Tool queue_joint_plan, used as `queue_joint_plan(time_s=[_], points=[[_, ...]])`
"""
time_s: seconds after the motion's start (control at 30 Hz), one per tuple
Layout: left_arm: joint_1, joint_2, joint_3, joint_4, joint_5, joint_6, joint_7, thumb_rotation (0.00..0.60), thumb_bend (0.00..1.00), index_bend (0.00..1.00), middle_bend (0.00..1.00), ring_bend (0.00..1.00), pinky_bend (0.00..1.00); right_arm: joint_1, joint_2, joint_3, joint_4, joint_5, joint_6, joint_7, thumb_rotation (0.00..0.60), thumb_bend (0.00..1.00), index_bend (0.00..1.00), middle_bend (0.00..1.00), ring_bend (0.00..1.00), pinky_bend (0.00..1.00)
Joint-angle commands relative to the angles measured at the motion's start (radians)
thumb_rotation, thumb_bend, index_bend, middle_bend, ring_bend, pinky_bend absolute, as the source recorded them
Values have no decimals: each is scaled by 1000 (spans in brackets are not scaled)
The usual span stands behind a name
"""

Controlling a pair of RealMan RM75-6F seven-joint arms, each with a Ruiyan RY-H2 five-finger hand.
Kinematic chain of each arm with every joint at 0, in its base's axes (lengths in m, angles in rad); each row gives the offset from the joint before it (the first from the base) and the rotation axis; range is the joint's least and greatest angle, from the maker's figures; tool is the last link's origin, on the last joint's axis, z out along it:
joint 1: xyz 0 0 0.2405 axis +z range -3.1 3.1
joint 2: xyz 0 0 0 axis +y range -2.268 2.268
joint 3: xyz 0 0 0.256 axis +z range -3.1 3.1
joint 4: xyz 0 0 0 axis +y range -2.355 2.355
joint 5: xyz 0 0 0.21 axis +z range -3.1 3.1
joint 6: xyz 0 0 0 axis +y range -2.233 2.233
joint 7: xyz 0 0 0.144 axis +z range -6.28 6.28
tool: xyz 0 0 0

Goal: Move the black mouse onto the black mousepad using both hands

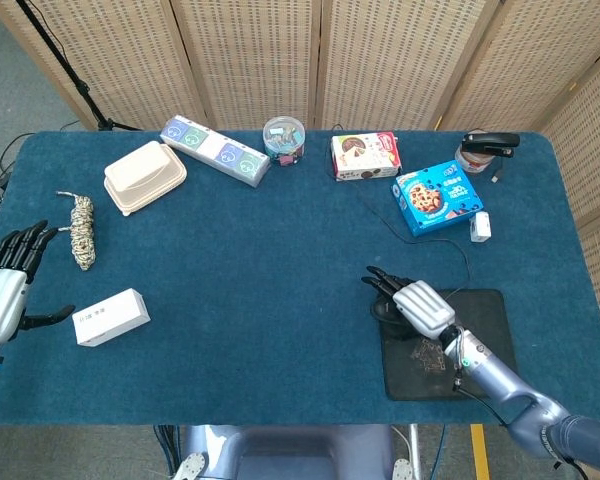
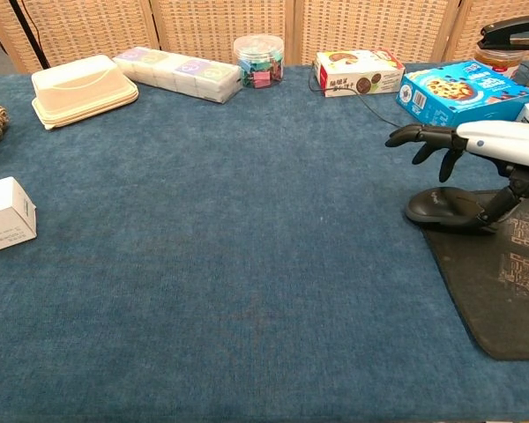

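The black mouse [image 2: 448,208] lay at the far-left corner of the black mousepad [image 2: 502,282], its rear overhanging the edge onto the table [image 1: 250,290], so the task looked nearly done but not squarely so. The right hand [image 2: 489,145] hovered just above the mouse, fingers [image 2: 423,137] released and fanned forward, grasping nothing; the thumb reached down beside the mouse's front, and whether it touched could not be told. That raised, spread pose suited either letting go or nudging the mouse further onto the pad. The mouse's cable ran off toward the biscuit box [image 1: 438,197], likely why it sat at that corner. The left hand [image 1: 5,295] waited well apart at the table's far-left edge beside the white box [image 1: 111,317], fingers loosely apart and holding nothing
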Motion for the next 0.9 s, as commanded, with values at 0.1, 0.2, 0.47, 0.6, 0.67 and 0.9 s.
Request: queue_joint_plan(time_s=[0.1, 0.2, 0.47, 0.6, 0.67, 0.9], points=[[4, 1, 4, -4, 5, 4, 1, 600, 0, 0, 0, 0, 0, -11, 132, 40, -233, 69, -8, -94, 600, 266, 31, 0, 132, 235], [11, 3, 11, -10, 18, 13, -3, 600, 0, 0, 0, 0, 0, -35, 173, 56, -293, 104, 16, -143, 600, 244, 28, 0, 94, 191], [32, -4, 33, 0, 46, 39, -11, 600, 0, 0, 0, 0, 0, -130, 252, 52, -347, 117, 129, -139, 600, 113, 11, 0, 24, 117], [50, -17, 45, 14, 55, 59, -3, 600, 0, 0, 0, 0, 0, -187, 287, 32, -337, 108, 185, -156, 600, 0, 0, 0, 0, 12], [62, -25, 51, 22, 56, 72, -2, 600, 0, 0, 0, 0, 0, -214, 298, 24, -319, 110, 207, -175, 600, 0, 0, 0, 0, 0], [106, -57, 71, 64, 61, 123, 6, 600, 0, 0, 0, 0, 0, -329, 322, -12, -287, 116, 304, -198, 600, 0, 0, 0, 0, 0]])
